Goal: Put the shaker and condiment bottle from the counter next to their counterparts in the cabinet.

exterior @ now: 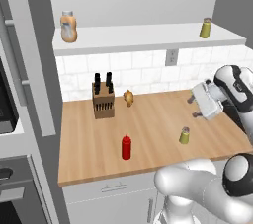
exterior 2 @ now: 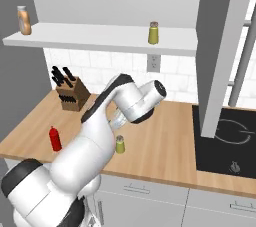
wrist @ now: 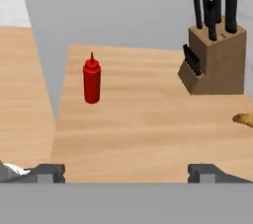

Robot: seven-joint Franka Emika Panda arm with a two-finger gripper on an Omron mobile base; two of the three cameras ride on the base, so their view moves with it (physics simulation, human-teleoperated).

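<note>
Nearest the front edge of the worktop (exterior: 153,119) stands the condiment bottle (exterior: 126,147), upright and alone, with bare wood all round it; in the hand view it stands left of centre with open board between it and the knife block (wrist: 215,57). To its right, also upright and a little farther from the front edge, is the shaker (exterior: 184,135), well apart from the bottle and with clear wood on every side. Above and just behind the shaker hangs the tool (exterior: 193,106), held over the right part of the worktop, its fingers spread wide with nothing between them. Farther back, the knife block sits near the left end, with a small tan lumpy item (exterior: 129,97) just beside it to the right, both short of the tiled wall. Highest and farthest, the cabinet (exterior: 148,38) carries the chubby orange bottle (exterior: 68,26) near its left end and a second shaker (exterior: 205,28) near its right end, a long bare stretch of shelf between them.
</note>
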